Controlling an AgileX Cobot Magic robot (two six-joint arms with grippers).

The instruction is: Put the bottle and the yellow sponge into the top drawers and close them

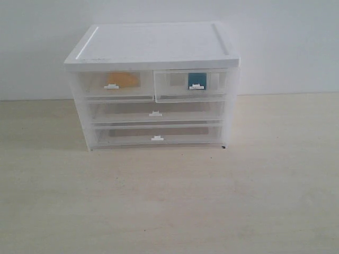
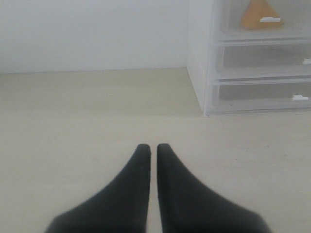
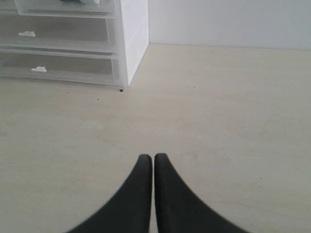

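Observation:
The yellow sponge (image 1: 123, 80) lies inside the left top drawer (image 1: 114, 90), which is pushed in. The teal bottle (image 1: 196, 80) lies inside the right top drawer (image 1: 192, 91), also pushed in. The left wrist view shows the sponge (image 2: 257, 13) behind the clear drawer front. My left gripper (image 2: 152, 147) is shut and empty over the bare table, well short of the cabinet. My right gripper (image 3: 153, 157) is shut and empty too, off the cabinet's right front corner. Neither arm appears in the exterior view.
The white-topped cabinet (image 1: 153, 45) stands at the back middle of the pale wooden table (image 1: 169, 206), against a white wall. Two full-width clear drawers (image 1: 156, 117) below the top pair are pushed in.

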